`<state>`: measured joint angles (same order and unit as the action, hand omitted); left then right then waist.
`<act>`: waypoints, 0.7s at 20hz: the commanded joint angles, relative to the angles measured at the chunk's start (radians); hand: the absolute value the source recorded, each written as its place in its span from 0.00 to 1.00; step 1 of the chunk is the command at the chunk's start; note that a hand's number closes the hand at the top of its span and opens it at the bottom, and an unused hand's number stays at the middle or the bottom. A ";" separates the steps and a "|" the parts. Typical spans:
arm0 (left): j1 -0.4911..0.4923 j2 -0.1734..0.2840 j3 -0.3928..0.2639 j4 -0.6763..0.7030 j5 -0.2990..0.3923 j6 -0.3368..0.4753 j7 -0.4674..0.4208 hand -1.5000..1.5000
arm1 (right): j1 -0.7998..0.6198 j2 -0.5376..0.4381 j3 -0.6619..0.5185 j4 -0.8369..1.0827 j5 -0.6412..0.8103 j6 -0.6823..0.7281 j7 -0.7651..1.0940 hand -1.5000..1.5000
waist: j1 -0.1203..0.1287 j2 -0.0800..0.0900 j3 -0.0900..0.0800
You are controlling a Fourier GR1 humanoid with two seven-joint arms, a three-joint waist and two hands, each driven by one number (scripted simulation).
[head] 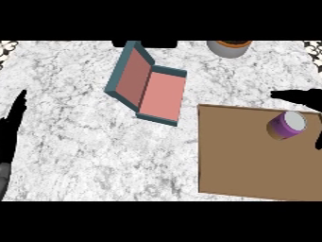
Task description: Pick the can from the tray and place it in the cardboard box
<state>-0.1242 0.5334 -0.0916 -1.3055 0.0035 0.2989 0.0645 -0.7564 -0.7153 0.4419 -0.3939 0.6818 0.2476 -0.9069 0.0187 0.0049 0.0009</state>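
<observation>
- Brown and flat, the tray [261,165] fills the near right of the marble counter [87,142], its near edge close to the view's lower edge.
- At the near left, the left hand [3,137] rests open along the counter's left edge, fingers straight and pointing up the view, holding nothing.
- Farther up the tray, near its far right corner, stands the purple can [286,125], upright, its pale grey top facing up.
- The right hand [320,113] brackets the can from the right: one dark finger reaches left just beyond the can, another hangs down at its right side. The hand is spread wide, and I see no contact yet.
- Beyond the tray and left of it sits the cardboard box [153,90], teal outside and pink within, its lid tilted up on the left. It is apart from the tray.
- Farthest off, a grey pot [229,48] with an orange inside stands at the counter's far edge.
- Risk, as I judge it: an upright round can may tip over if the closing fingers meet it off-centre, and it could slip toward the tray's right edge.
- On the carry, the raised lid could catch the can if the hand comes in low from the left.
</observation>
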 commanded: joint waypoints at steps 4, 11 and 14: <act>-0.010 -0.004 0.048 0.044 -0.011 -0.044 -0.022 0.50 | -0.032 0.001 -0.029 0.043 0.024 0.076 -0.117 0.00 | -0.006 0.000 0.000; 0.034 -0.025 0.048 0.028 -0.046 -0.031 -0.041 0.50 | 0.016 0.011 -0.029 -0.070 0.001 0.104 -0.149 0.00 | -0.019 -0.006 -0.002; -0.010 -0.007 0.070 -0.026 -0.046 -0.040 0.058 0.50 | 0.059 0.029 -0.029 -0.176 -0.011 0.124 -0.073 0.00 | -0.026 -0.009 -0.002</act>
<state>-0.1123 0.5265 -0.0377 -1.3285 -0.0288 0.2595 0.0907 -0.7249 -0.6873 0.4168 -0.4841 0.6804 0.2656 -0.9401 0.0010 -0.0017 -0.0002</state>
